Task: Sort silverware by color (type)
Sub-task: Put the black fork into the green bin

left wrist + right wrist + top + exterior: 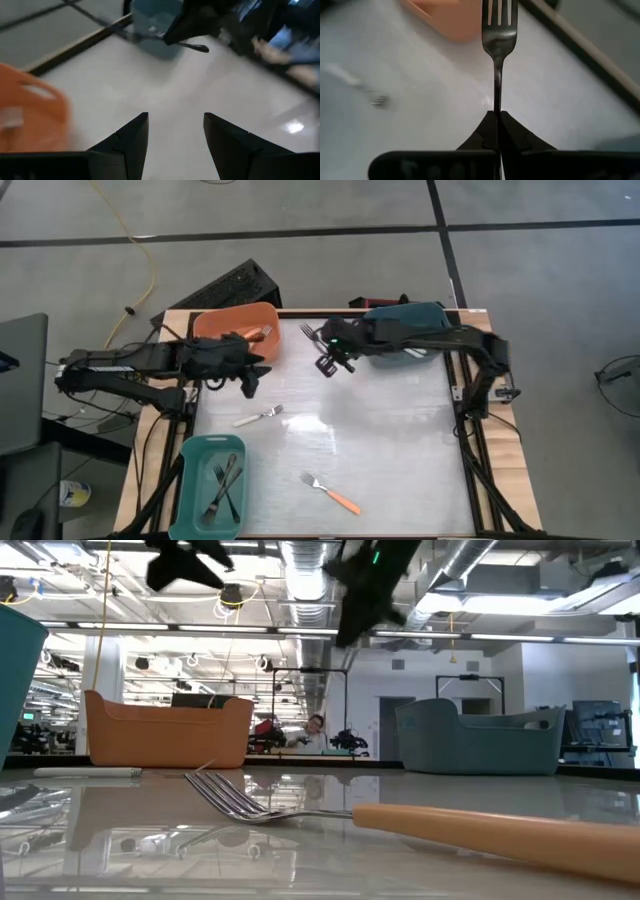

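My right gripper [327,358] is shut on a dark metal fork [499,30] above the table's far middle, between the orange bin [235,328] and the dark blue bin [405,332]. My left gripper [250,378] is open and empty beside the orange bin's near right corner; the left wrist view shows its fingers apart [175,137]. A white-handled fork [258,417] and an orange-handled fork [332,494] lie flat on the table. Dark forks [224,485] lie in the teal bin [190,480]. An orange-handled fork [256,335] lies in the orange bin. My right gripper pinches the dark fork's thin handle [496,106] between its two fingers. The fork lies across the fingers, its tines [500,14] sticking out on one side and its handle end on the other. It is lifted clear of the table, with its tines [309,333] toward the orange bin.
The table [400,440] has a glossy white top with a wooden rim. The low view shows the orange-handled fork [450,825] close in front, and the orange bin [165,730] and the blue bin [480,735] at the far edge. A black crate [235,283] sits beyond the far edge.
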### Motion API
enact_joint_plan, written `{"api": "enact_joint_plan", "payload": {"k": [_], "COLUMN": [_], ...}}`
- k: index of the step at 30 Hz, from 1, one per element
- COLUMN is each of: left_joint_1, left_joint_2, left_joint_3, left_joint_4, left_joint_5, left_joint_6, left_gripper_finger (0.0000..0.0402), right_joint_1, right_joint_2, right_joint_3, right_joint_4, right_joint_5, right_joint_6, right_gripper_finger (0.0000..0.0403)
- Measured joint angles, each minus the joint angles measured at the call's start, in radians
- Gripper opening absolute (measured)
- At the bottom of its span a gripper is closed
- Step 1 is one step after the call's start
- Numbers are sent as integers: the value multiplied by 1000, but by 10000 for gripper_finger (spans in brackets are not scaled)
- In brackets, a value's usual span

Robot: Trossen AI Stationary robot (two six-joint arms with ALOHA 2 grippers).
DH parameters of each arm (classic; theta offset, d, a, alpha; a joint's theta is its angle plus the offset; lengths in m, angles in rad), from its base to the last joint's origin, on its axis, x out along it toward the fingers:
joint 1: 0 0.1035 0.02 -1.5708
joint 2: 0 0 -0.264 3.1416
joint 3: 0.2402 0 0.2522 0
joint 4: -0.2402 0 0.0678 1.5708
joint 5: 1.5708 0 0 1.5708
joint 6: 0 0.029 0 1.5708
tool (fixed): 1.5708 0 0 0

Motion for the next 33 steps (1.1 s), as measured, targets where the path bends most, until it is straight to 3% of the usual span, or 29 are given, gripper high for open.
{"api": "enact_joint_plan", "payload": {"k": [6,11,33], "left_joint_1": [100,169,180], "left_joint_2": [37,56,136], "left_joint_3": [-193,-280,-286], "left_joint_4": [449,724,839], "left_joint_5": [195,254,168], "left_joint_6": [-228,-347,-384], "left_gripper_finger": [174,174,164], "right_joint_1": [54,96,201], "right_joint_2": [-123,-154,-88], "right_joint_3": [3,3,3], "right_joint_4": [10,14,118], "right_joint_5": [31,34,45], "right_joint_6": [-129,-133,-64], "right_gripper_finger": [20,20,20]}}
